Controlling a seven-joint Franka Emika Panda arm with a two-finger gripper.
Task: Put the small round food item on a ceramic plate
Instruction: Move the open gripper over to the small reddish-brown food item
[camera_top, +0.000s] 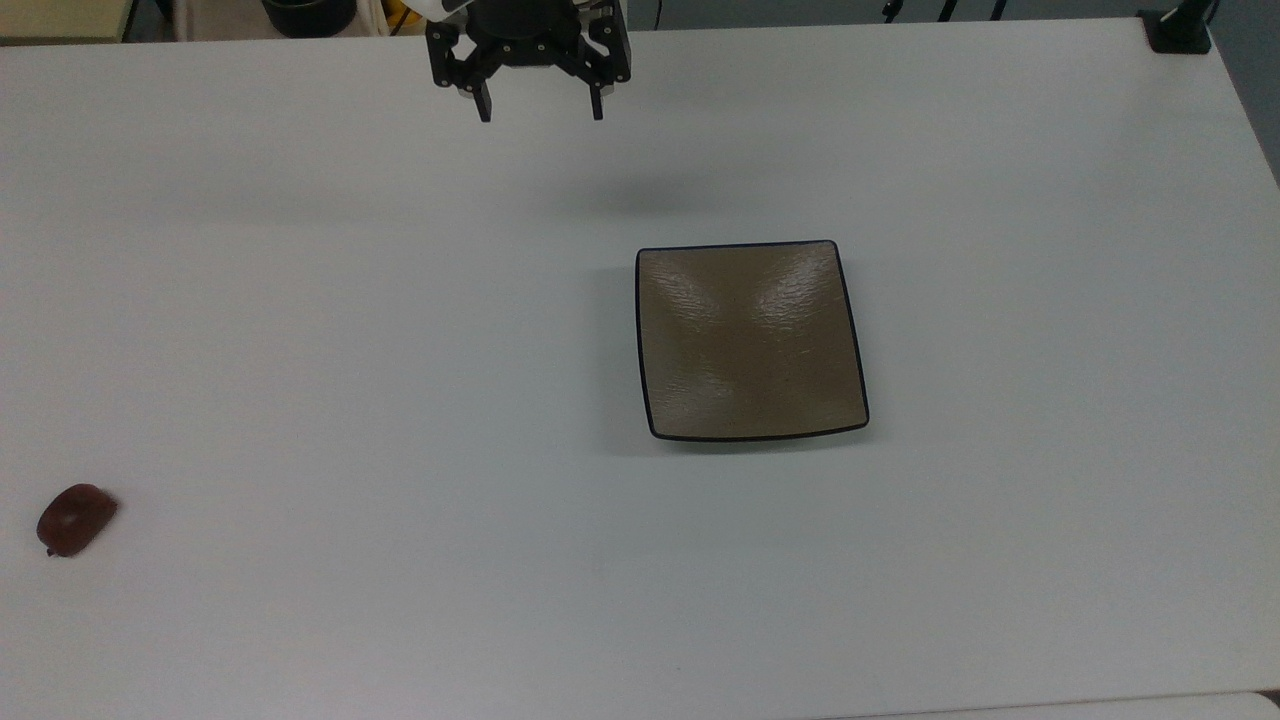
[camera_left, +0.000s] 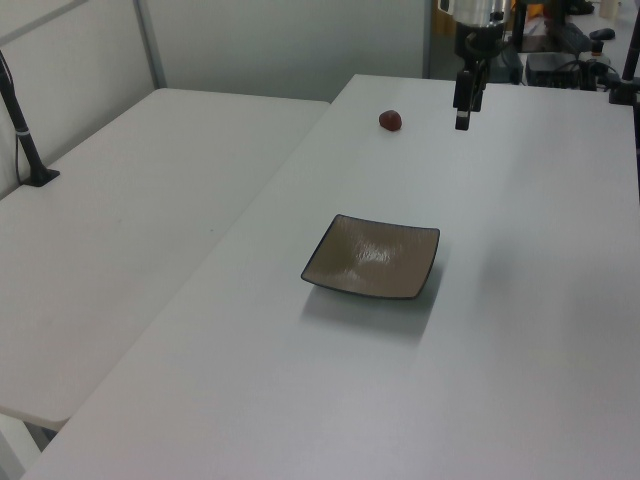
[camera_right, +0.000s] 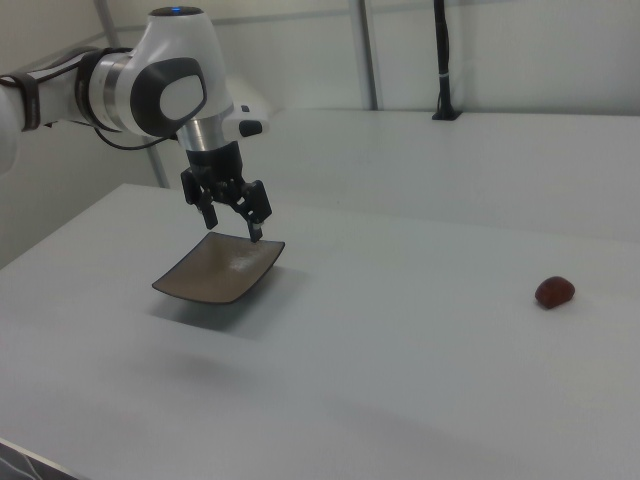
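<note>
In the top view, far over on the left and near the bottom edge, the small round food item (camera_top: 76, 519) lies by itself on the white table (camera_top: 320, 330). It is dark red-brown and shiny, with a tiny stem tip at its lower end. Going right in the top view, the gripper (camera_top: 541, 105) hangs at the top of the picture, above the table's far edge. Its two black fingers (camera_top: 484, 104) point down and stand wide apart, and there is nothing between them. A soft gray shadow sits on the table below it. Further right in the top view is the ceramic plate (camera_top: 748, 340). It is square and olive-brown with round corners, a thin dark rim and a bumpy, shiny top. Nothing lies on it. The plate and the food item are well apart. In the left view, the food item (camera_left: 391, 120) sits far back on the table, the gripper (camera_left: 464, 113) hangs in the air just to its right, and the plate (camera_left: 372, 257) is nearer. In the right view, the white arm (camera_right: 140, 85) comes in from the left, the plate (camera_right: 215, 268) sits below the gripper (camera_right: 232, 219), and the food item (camera_right: 554, 291) is far off on the right.
</note>
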